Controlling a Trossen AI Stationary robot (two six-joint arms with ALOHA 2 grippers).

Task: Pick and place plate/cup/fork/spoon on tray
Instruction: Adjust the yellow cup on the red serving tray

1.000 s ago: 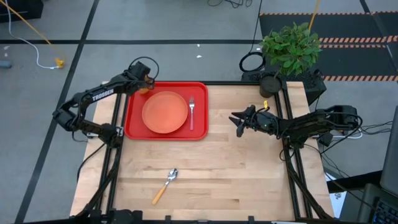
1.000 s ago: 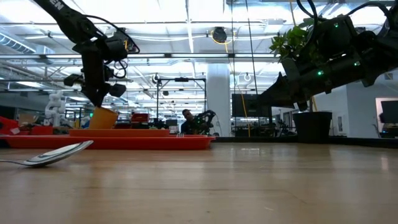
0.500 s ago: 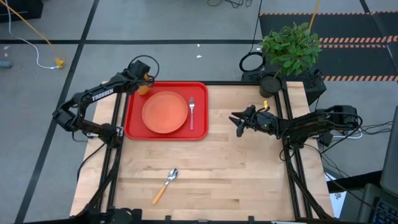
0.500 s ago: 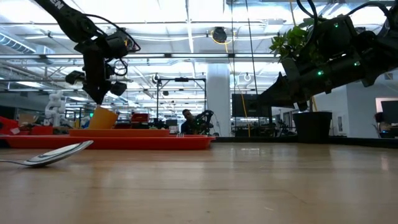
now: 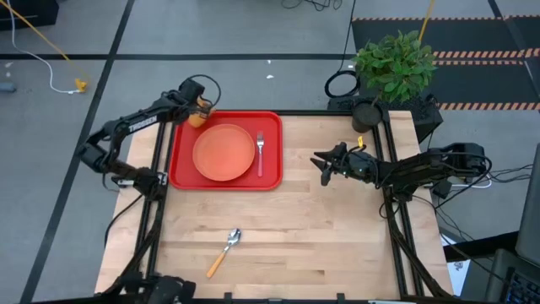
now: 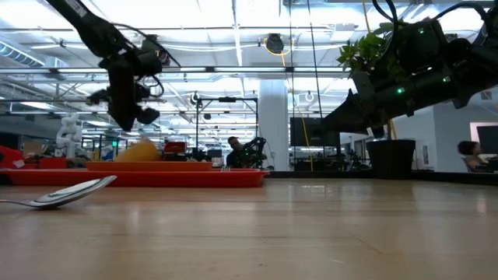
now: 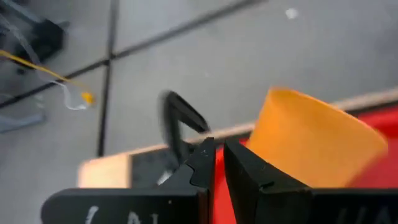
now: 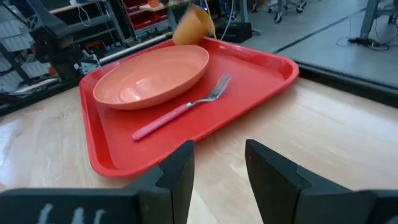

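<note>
Cup [image 5: 199, 117] tilted beside raised left gripper [image 5: 199, 100]

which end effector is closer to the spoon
Right, I think, though it's close. The right end effector hangs over bare table beyond the spoon; the left end effector is at the tray's far corner.

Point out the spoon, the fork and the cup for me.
spoon [image 5: 224, 251]: high view, where bowl meets orange handle.
fork [image 5: 260, 155]: high view, on the pink handle.
cup [image 7: 314, 140]: left wrist view, on its yellow-orange side wall.
</note>
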